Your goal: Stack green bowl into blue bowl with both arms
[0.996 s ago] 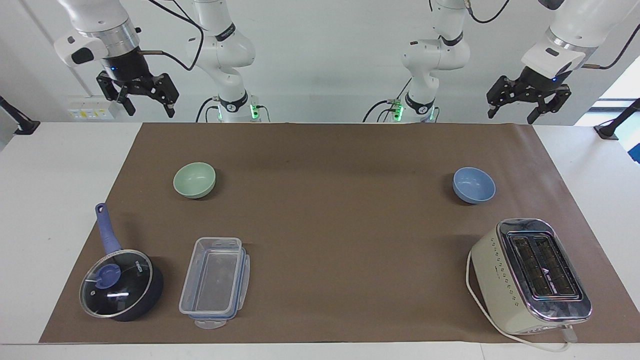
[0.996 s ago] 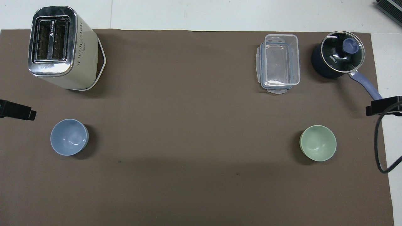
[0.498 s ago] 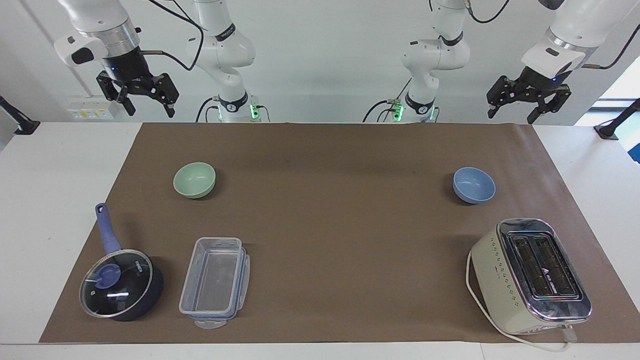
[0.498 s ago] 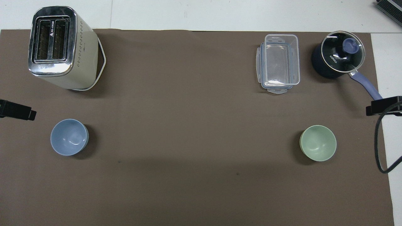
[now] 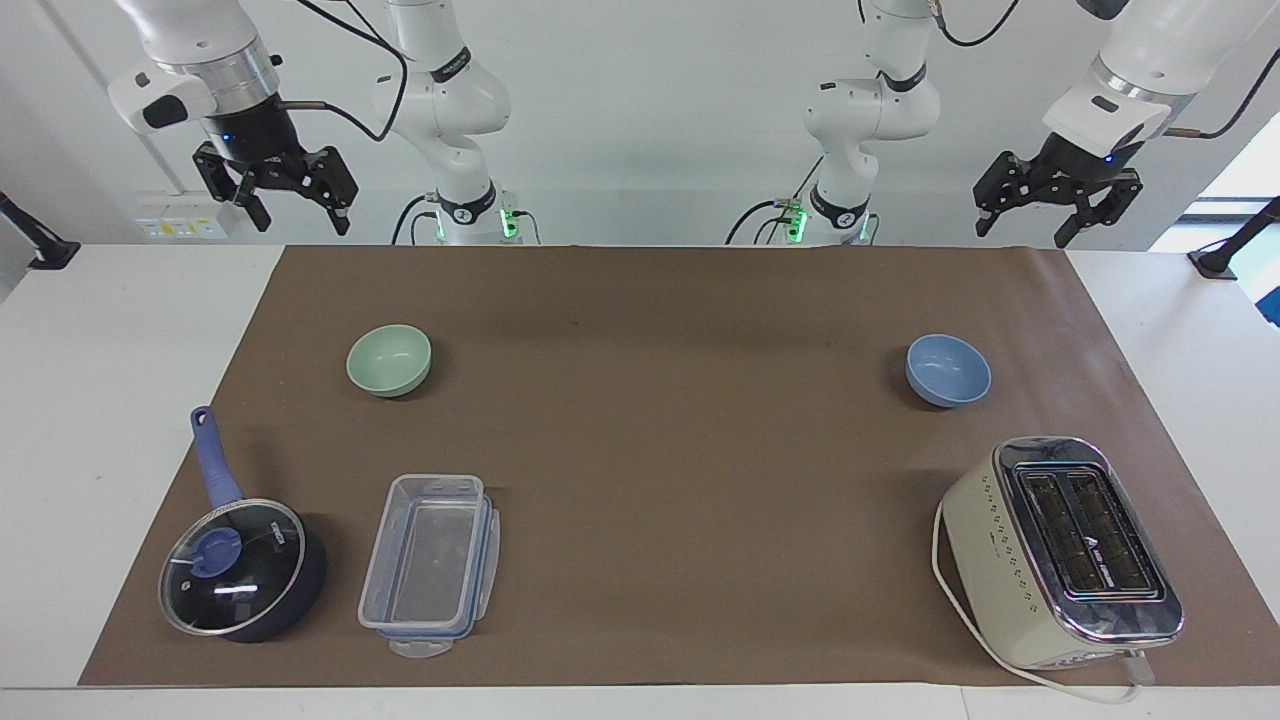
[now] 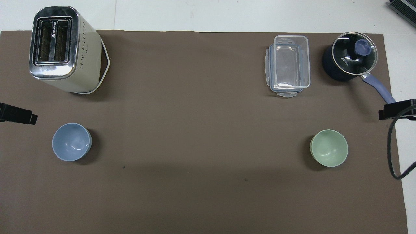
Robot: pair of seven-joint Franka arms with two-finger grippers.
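Observation:
The green bowl (image 5: 389,360) (image 6: 329,152) stands upright on the brown mat toward the right arm's end of the table. The blue bowl (image 5: 947,370) (image 6: 71,141) stands upright toward the left arm's end, about as near the robots as the green one. Both bowls are empty. My right gripper (image 5: 297,208) hangs open and empty high above the mat's edge nearest the robots, at its end. My left gripper (image 5: 1024,222) hangs open and empty high above the mat's other near corner. Both arms wait.
A cream toaster (image 5: 1062,553) (image 6: 63,49) stands farther from the robots than the blue bowl. A clear plastic container (image 5: 430,565) (image 6: 288,65) and a dark-blue saucepan with glass lid (image 5: 240,565) (image 6: 350,60) lie farther out than the green bowl.
Nothing has moved.

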